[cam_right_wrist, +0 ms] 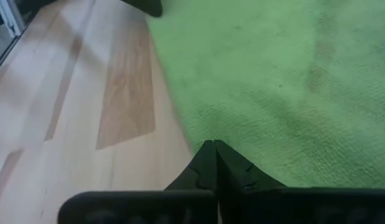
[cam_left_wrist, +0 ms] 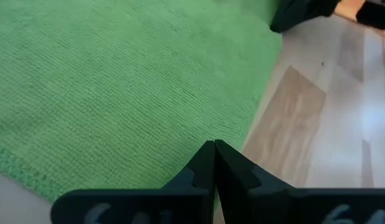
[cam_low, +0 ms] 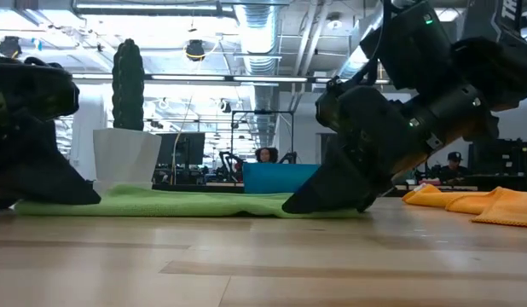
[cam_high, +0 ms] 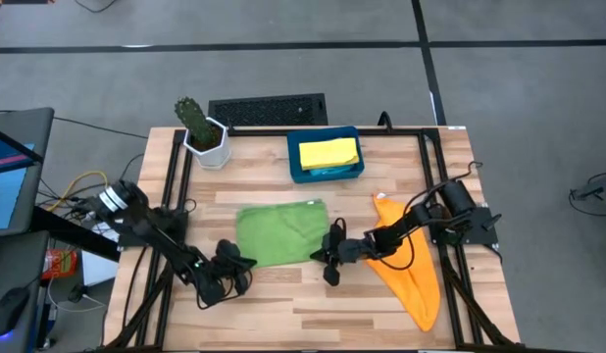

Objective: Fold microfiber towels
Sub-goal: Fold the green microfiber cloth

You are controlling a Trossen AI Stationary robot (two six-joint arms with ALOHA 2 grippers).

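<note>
No readable text, labels or numbers anywhere. Low view has white lettering cut off on an arm link (cam_low: 507,10) at the frame edge, not legible.

The high view looks straight down on the whole counter (cam_high: 313,294) and both arms, while the low view sits at counter height, looking level across it into the room behind. Each wrist view looks close past its own hand onto the green towel (cam_high: 280,233), which all four views share.
</note>
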